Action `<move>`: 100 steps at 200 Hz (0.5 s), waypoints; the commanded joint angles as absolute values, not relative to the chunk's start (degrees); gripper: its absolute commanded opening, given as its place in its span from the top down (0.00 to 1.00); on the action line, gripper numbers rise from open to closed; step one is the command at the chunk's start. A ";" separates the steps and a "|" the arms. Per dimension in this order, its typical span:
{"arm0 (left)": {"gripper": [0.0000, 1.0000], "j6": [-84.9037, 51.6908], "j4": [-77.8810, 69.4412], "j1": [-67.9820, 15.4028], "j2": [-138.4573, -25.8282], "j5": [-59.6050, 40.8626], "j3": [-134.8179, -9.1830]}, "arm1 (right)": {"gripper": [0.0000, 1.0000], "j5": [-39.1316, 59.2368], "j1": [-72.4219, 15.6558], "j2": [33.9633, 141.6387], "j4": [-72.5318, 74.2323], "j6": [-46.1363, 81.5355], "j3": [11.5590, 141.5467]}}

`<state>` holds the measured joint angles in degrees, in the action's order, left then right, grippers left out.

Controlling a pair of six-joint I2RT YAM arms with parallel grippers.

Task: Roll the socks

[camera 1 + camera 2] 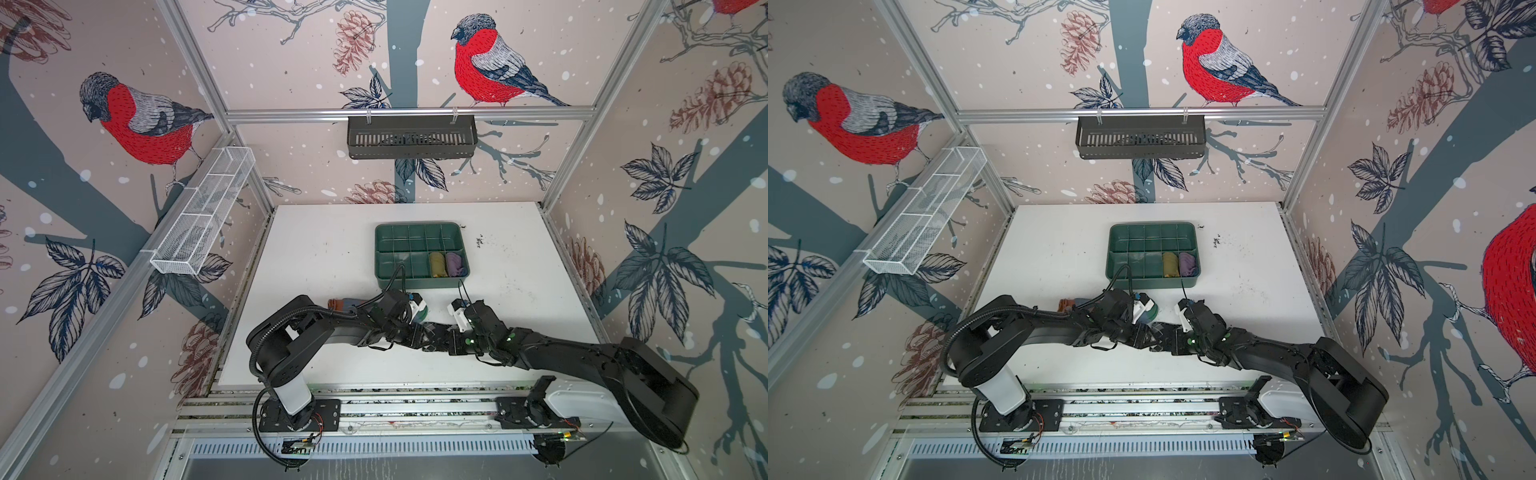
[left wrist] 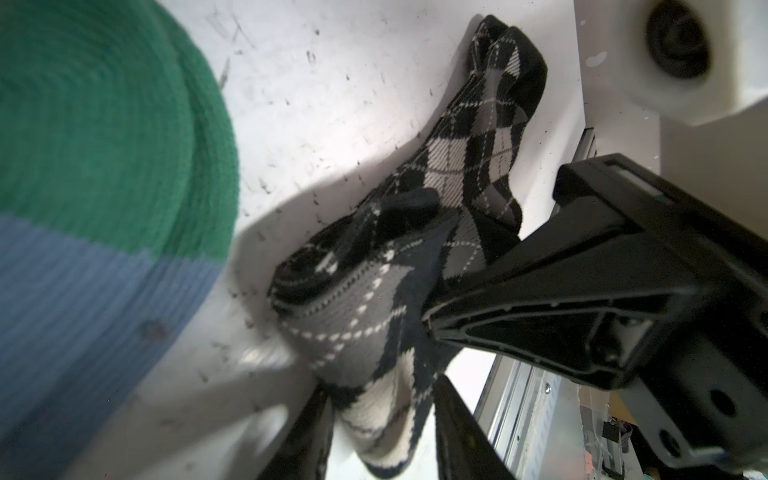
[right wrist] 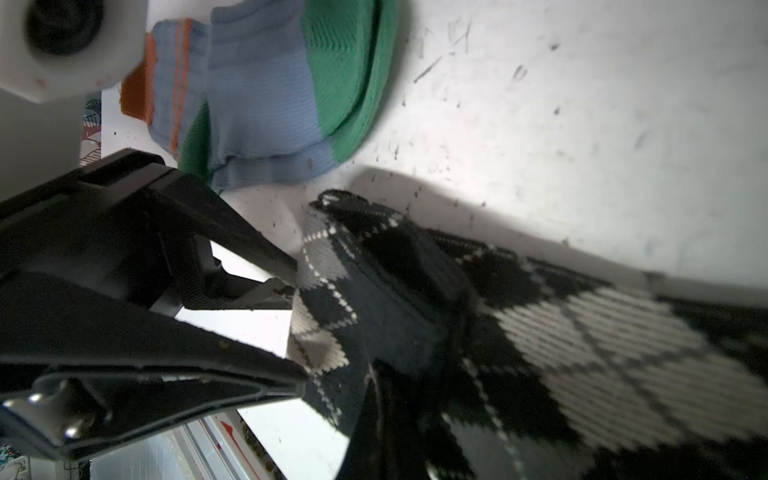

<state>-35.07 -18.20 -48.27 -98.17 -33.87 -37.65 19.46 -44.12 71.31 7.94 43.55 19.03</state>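
While left fingers (image 3: 232, 365) close around the argyle sock (image 2: 457, 166), right fingers (image 2: 540, 316) clench it just beside.

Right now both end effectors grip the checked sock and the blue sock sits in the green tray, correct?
No: the blue sock lies on the white table, outside the green tray, as the right wrist view shows. The right end effector does grip the checked sock, but the left end effector is still closing around it.

In both top views my forearms are covering most of the argyle sock (image 2: 374, 299), my left wrist is hiding the middle of the blue sock (image 3: 257, 83), which is blurring and running off the edge beside my left gripper (image 3: 297, 320) in the left wrist view.
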 commanded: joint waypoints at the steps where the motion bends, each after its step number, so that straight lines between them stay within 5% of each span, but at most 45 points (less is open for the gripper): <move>1: 0.59 -35.68 -19.48 -48.16 -99.20 -34.69 -37.88 | 0.95 19.01 -44.10 71.54 7.60 44.03 18.73; 47: 0.62 -36.10 -20.77 -48.16 -100.12 -35.77 -37.75 | 0.95 19.07 -44.11 71.54 7.65 44.12 18.85; 100: 0.85 -36.46 -21.79 -48.16 -101.02 -37.51 -38.23 | 0.95 19.21 -44.03 71.54 8.17 44.12 18.72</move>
